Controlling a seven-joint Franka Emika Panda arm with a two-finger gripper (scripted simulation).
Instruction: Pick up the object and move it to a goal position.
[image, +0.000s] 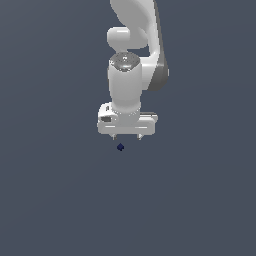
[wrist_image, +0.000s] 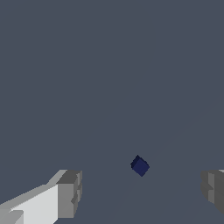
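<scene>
A tiny dark navy-blue cube (image: 120, 147) lies on the plain grey surface, much smaller than the white gripper. My gripper (image: 126, 136) hangs just above it, fingers pointing down and spread wide, holding nothing. In the exterior view the cube sits a little below the fingertips and slightly toward the exterior view's left of their midpoint. In the wrist view the cube (wrist_image: 140, 166) lies between the two grey finger pads (wrist_image: 70, 193), apart from both, turned diagonally to them.
The white arm (image: 135, 45) rises behind and above the gripper. The grey surface (image: 200, 200) spreads flat on all sides. No goal marker shows.
</scene>
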